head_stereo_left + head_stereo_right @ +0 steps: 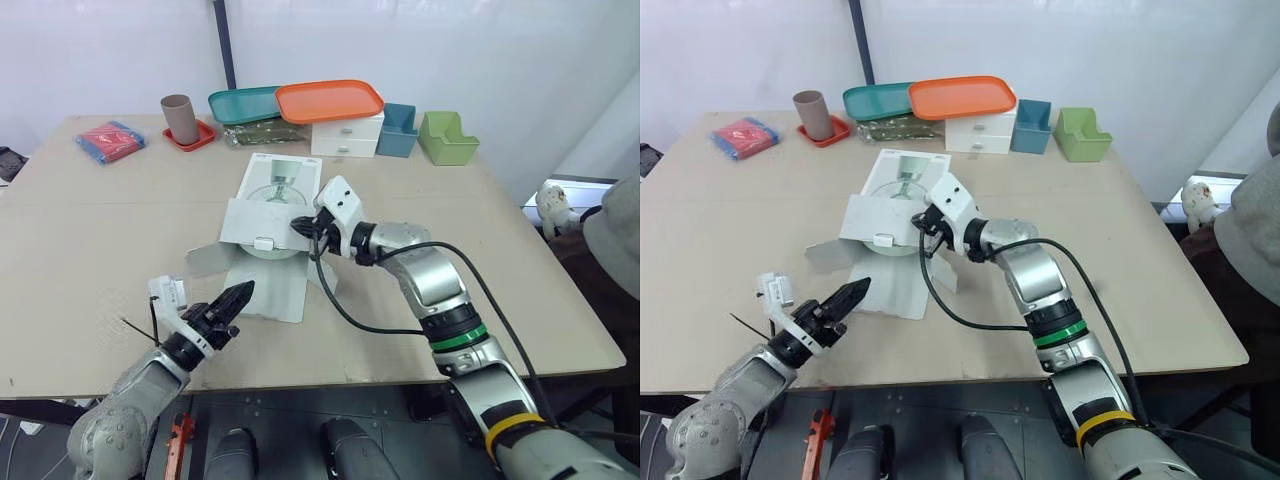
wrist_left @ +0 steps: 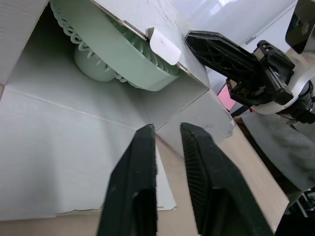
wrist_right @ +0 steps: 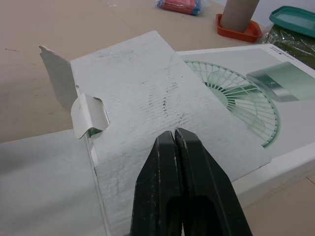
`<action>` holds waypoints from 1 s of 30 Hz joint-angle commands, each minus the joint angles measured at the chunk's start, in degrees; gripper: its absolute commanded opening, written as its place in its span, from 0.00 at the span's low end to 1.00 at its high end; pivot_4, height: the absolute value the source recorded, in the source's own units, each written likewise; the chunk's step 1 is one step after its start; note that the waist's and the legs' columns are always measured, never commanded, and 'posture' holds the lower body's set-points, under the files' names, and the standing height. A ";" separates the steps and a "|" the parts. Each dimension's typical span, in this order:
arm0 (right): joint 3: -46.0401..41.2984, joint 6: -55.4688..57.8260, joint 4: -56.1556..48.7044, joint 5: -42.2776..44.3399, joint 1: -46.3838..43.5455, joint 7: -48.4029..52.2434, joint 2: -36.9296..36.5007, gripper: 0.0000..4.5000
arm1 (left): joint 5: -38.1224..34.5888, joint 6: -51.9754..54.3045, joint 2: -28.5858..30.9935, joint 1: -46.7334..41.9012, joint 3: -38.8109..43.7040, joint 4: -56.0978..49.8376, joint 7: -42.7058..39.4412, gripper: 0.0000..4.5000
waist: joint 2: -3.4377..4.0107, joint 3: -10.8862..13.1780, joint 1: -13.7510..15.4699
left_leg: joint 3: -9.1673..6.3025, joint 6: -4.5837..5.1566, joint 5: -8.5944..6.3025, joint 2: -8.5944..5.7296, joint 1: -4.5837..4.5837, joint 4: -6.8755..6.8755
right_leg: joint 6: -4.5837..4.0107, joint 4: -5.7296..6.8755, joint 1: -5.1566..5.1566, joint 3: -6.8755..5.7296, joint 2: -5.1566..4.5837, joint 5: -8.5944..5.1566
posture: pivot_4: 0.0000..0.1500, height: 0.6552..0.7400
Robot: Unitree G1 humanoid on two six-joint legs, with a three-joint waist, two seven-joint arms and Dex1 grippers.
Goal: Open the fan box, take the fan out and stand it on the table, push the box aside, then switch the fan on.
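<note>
Two jobs: my right gripper (image 1: 303, 228), clamped shut, propped the flap (image 1: 255, 220) off the fan (image 2: 113, 64); left gripper (image 1: 238, 295) hovered, slightly parted.

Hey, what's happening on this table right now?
A humanoid robot is opening a white cardboard fan box lying flat on the tan wooden table. Its right gripper, fingers shut, sits at the box's lifted top flap. Its left gripper, fingers slightly apart, hovers at the box's open end. The pale green plastic fan still sits inside; nothing is out yet.
</note>
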 commanded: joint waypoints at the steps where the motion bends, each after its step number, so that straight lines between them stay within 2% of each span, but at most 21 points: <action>1: -0.90 0.35 -3.58 0.93 -0.59 -0.10 -0.36 0.00 | 0.10 -1.30 0.68 -0.62 -0.49 0.71 0.39 0.63 | 0.00 0.00 0.00 | 0.00 0.00 0.00 0.00 0.00 0.00 | 0.00 0.00 0.00 0.00 0.00 0.00 | 1.00 1.00; 10: -1.48 0.95 -6.15 1.63 0.24 -0.34 -0.63 0.00 | -6.58 -0.86 -0.38 -0.04 1.68 1.36 1.67 0.63 | 0.00 0.00 0.01 | -0.02 -0.02 -0.01 0.00 -0.03 -0.05 | 0.03 -0.01 -0.04 0.00 0.00 -0.03 | 1.00 1.00; 13: -2.11 1.18 -7.19 2.16 0.25 -0.71 -0.68 0.00 | -6.59 -0.82 -0.12 -0.96 0.85 1.57 2.18 0.63 | 0.00 0.00 0.01 | -0.01 -0.02 -0.01 0.00 -0.03 -0.05 | 0.01 -0.01 -0.04 0.00 0.00 -0.04 | 1.00 1.00; 22: -4.97 7.74 -18.07 5.39 4.43 -3.35 -1.14 0.00 | -8.90 -0.82 -0.87 -2.54 0.47 1.85 4.78 0.63 | 0.00 0.00 0.02 | -0.02 -0.03 -0.02 0.00 -0.09 -0.05 | 0.02 -0.11 -0.06 0.00 0.00 -0.03 | 1.00 1.00; 30: -7.70 13.80 -28.60 9.16 12.81 -8.11 -0.33 0.00 | -9.28 -1.31 -0.36 -2.87 0.47 1.89 5.87 0.63 | 0.00 0.00 0.02 | -0.06 -0.04 -0.03 -0.02 -0.21 -0.09 | 0.05 -0.21 -0.12 0.00 -0.01 -0.04 | 1.00 1.00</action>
